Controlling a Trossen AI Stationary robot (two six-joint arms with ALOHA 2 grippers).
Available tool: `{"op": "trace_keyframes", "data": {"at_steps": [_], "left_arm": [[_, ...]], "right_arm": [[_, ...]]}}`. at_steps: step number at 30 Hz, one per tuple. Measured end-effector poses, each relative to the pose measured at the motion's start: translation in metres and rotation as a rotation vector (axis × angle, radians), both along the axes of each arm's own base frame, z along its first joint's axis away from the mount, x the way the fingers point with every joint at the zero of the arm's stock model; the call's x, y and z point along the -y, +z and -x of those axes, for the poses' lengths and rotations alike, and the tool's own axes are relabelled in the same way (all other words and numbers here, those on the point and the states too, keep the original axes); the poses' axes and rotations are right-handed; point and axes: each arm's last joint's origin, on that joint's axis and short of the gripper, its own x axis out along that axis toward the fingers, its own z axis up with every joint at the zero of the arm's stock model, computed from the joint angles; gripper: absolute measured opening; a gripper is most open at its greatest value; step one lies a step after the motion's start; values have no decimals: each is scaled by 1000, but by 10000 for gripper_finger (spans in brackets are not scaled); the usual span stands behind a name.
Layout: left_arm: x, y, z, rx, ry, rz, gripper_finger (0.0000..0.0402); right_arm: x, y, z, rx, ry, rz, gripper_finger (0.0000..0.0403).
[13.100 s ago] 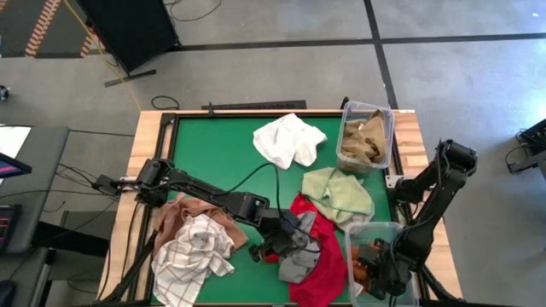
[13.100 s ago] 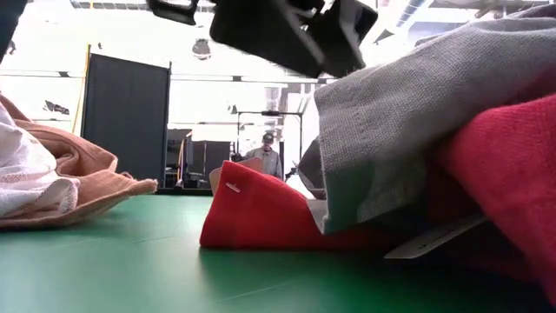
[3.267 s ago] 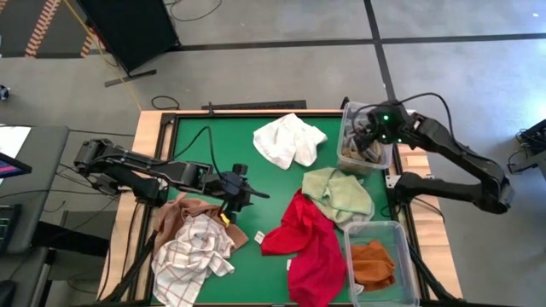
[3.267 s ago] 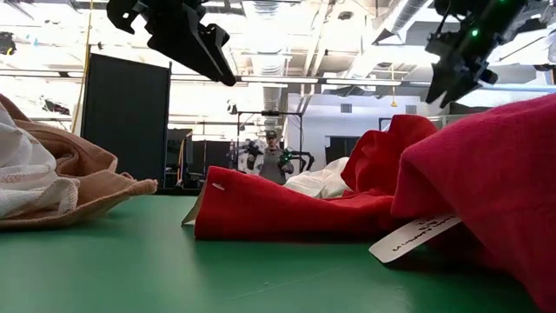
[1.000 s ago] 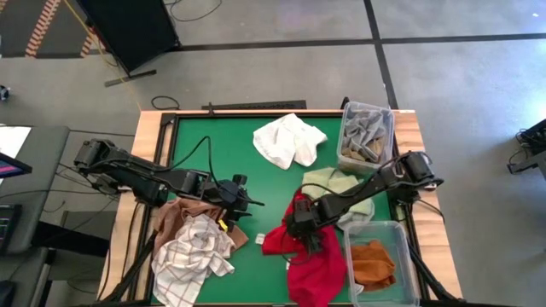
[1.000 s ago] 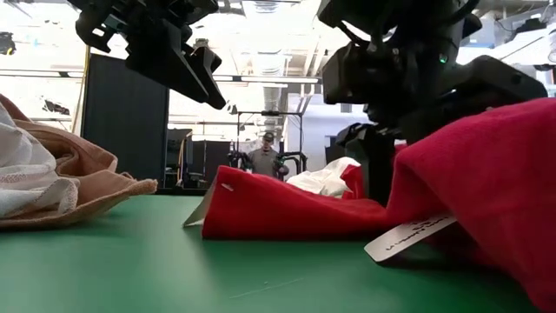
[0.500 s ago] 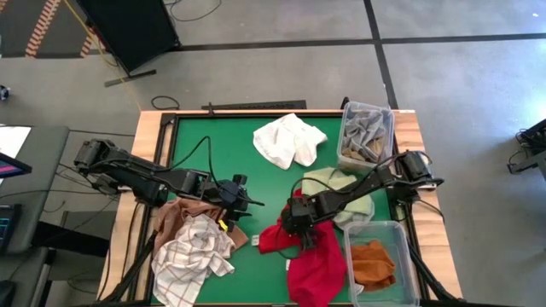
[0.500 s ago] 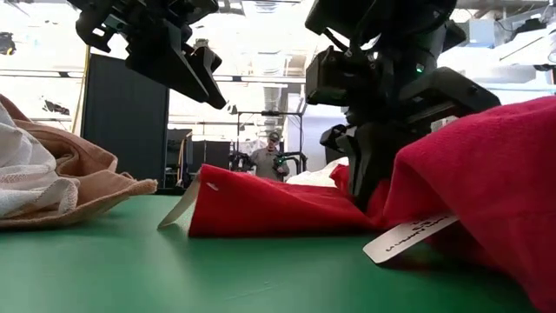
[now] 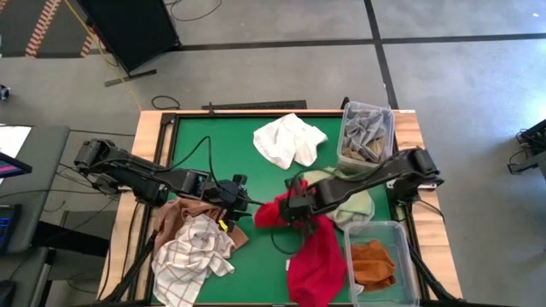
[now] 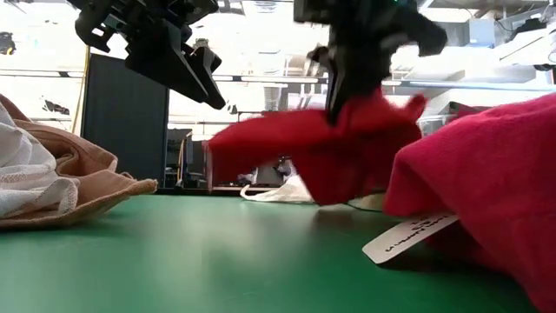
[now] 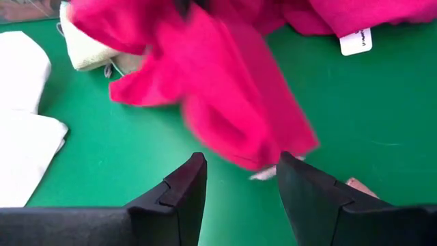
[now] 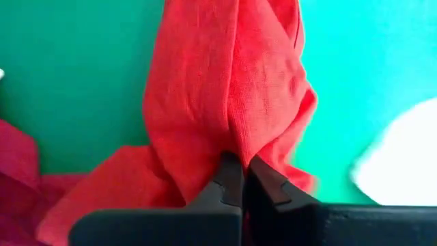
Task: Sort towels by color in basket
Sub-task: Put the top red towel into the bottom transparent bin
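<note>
Lifted towel (image 9: 271, 211) in right hand

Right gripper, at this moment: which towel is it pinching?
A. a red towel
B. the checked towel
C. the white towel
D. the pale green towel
A: the right gripper is shut on a fold of a red towel, and in the low view that towel hangs clear above the green table.
</note>
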Motion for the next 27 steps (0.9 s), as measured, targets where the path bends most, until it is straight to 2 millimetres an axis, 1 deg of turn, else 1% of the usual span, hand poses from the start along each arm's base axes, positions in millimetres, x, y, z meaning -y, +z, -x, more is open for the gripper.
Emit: {"op": "trace_keyframes", "data": {"at_steps": [5, 9, 12, 15, 18, 21, 24, 27], "left_arm": [[0, 0, 0, -2, -2, -3, 170], [0, 0, 0, -3, -5, -7, 170], [0, 0, 0, -5, -7, -9, 170], [0, 0, 0, -5, -7, -9, 170], [0, 0, 0, -5, -7, -10, 170], [0, 0, 0, -5, -9, -12, 170], [0, 0, 0, -4, -12, -15, 170], [0, 0, 0, -4, -12, -15, 170]], "right_arm": [[10, 51, 21, 87, -79, 104, 23], [19, 89, 43, 216, -156, 179, 22], [26, 115, 63, 311, -197, 199, 22], [33, 135, 82, 383, -250, 231, 22], [41, 150, 103, 437, -342, 286, 22], [51, 160, 119, 481, -437, 305, 22], [61, 163, 130, 486, -522, 328, 22], [71, 161, 139, 436, -603, 371, 23]]}}
